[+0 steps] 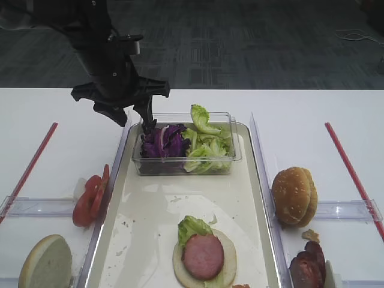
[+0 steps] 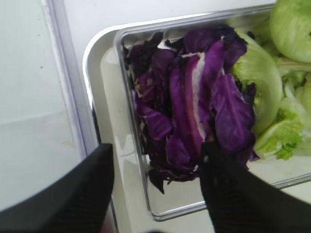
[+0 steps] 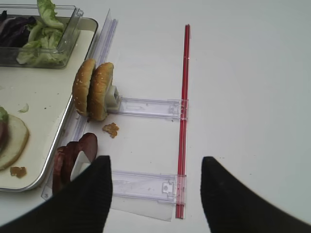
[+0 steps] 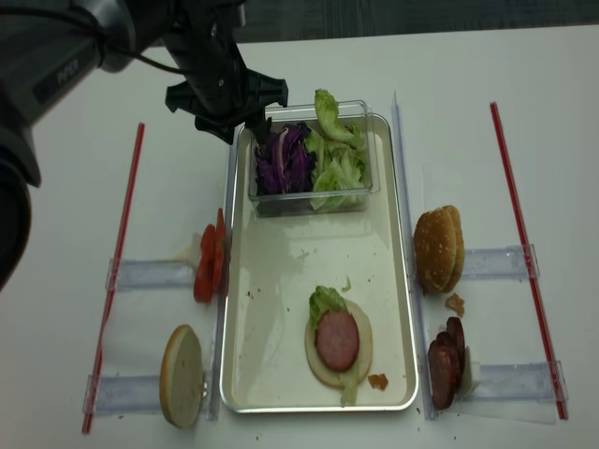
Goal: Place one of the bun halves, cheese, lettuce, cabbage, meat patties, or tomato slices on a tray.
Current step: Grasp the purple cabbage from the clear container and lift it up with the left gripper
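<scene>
A: Our left gripper [image 2: 155, 187] hangs wide open and empty over the cabbage [image 2: 194, 102] in the tub [image 1: 231, 157] at the tray's [image 1: 150, 234] far edge.

B: Limp, light, glossy leaves; we'd pinch a bunched fold.

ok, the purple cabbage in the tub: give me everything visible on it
The cabbage is a loose heap of glossy deep-purple leaf pieces with white veins; one long strip shows a pale rib down its middle. It fills the left part of the clear plastic tub, which sits at the far end of the tray. It presses against green lettuce on its right. The left gripper is open above it, one finger in among the leaves, the other outside the tub wall. Nothing is lifted yet.
</scene>
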Motion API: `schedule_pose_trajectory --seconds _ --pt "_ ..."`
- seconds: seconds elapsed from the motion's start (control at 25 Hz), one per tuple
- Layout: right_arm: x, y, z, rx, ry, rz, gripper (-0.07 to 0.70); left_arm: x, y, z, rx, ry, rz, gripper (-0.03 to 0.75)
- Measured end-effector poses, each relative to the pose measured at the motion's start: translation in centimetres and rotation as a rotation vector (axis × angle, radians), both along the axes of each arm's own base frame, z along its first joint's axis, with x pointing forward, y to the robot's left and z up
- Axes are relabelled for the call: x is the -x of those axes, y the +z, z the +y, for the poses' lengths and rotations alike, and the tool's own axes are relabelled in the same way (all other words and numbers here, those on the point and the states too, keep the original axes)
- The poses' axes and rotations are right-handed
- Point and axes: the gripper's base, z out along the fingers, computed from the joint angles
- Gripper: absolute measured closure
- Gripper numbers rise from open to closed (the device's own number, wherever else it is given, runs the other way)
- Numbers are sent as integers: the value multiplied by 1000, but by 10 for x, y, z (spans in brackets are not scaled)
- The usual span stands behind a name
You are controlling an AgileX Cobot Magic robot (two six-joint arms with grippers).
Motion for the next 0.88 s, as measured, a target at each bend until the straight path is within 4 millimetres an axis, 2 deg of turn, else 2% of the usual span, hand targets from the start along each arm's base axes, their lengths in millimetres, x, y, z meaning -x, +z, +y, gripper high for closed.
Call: schedule_pose_trajectory --seconds 0.64,0.88 --pt "0 0 0 3 2 0 204 6 2 -24 60 -26 -27 341" --pt "0 0 0 3 2 0 204 5 2 -26 68 -28 -41 341"
